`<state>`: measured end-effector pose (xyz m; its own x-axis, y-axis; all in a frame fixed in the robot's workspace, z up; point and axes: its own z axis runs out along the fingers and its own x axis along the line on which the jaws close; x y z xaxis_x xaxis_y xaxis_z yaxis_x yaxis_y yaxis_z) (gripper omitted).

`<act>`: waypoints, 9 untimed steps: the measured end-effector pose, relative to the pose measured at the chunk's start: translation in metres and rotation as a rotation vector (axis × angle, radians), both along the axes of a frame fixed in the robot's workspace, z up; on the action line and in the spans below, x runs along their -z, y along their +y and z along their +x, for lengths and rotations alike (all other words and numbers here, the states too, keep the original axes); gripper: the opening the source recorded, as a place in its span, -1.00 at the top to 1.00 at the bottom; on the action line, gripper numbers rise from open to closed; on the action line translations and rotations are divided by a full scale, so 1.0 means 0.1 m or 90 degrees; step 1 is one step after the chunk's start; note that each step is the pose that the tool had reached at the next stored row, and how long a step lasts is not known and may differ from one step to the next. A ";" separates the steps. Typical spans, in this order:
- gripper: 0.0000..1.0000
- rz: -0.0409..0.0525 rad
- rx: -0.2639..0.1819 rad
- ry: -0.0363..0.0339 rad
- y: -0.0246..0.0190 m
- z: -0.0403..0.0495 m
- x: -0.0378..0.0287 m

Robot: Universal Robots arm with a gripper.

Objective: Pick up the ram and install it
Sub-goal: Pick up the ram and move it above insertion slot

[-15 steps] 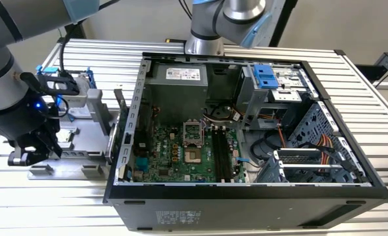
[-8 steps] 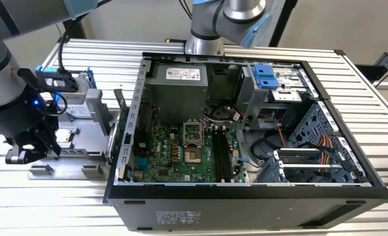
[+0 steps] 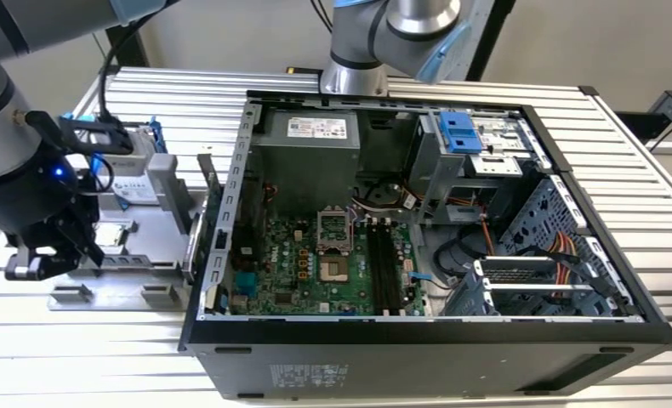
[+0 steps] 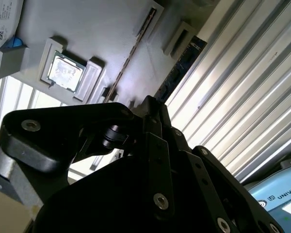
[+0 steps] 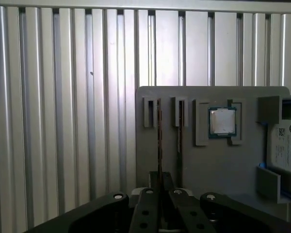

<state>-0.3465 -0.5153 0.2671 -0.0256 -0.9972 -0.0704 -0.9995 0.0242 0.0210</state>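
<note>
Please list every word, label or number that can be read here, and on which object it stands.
White label on the grey power supply box, exterior view: too small to read.
Sticker on the black computer case, exterior view: too small.
White label on the silver hard drive, first wrist view: blurred.
Lettering on the light blue arm cover, second wrist view: cut off.

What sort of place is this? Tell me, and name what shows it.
Probably a robotics lab bench for computer assembly: an open desktop computer case with its motherboard exposed sits on a slotted aluminium table, beside a grey fixture tray holding a processor chip.
</note>
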 end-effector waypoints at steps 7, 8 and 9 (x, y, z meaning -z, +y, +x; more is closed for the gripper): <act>1.00 0.0000 0.000 0.0000 0.000 0.000 -0.056; 1.00 0.0000 0.000 -0.0001 0.000 0.000 -0.064; 1.00 0.0000 0.000 0.0000 0.000 0.000 -0.073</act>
